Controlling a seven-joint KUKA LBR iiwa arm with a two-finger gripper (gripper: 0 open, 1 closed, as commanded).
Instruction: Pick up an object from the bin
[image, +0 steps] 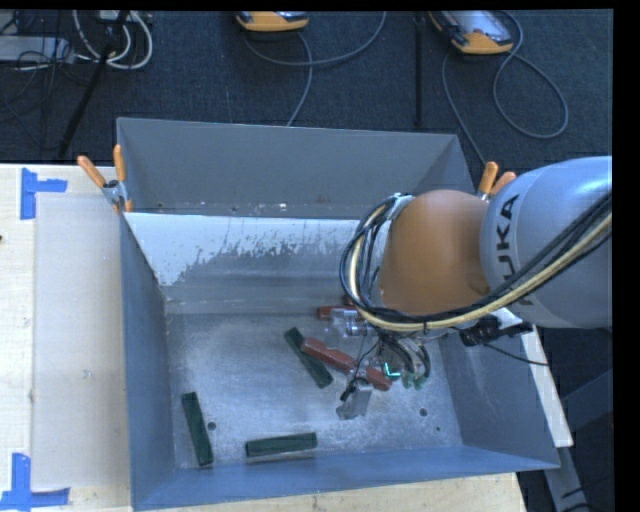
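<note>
**Hovering at the lower-right end of a red-brown bar**

The end effector (356, 392) hangs low over the bin (250, 200) floor, centre-right of the frame. Whether it is open or closed cannot be told, and nothing is seen in its hold. The red-brown bar (325, 351), slim and smooth, lies just to its upper left. Its long axis slants upper-left to lower-right, close against a dark green bar (306, 357).

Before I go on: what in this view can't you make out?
Camera view:
1. Bin floor at right: hidden under the arm's orange cover.
2. Red-brown bar: its right end runs behind the gripper and its cables, so contact is unclear.
3. Small red thing by the cover: partly hidden and too small to identify.
</note>
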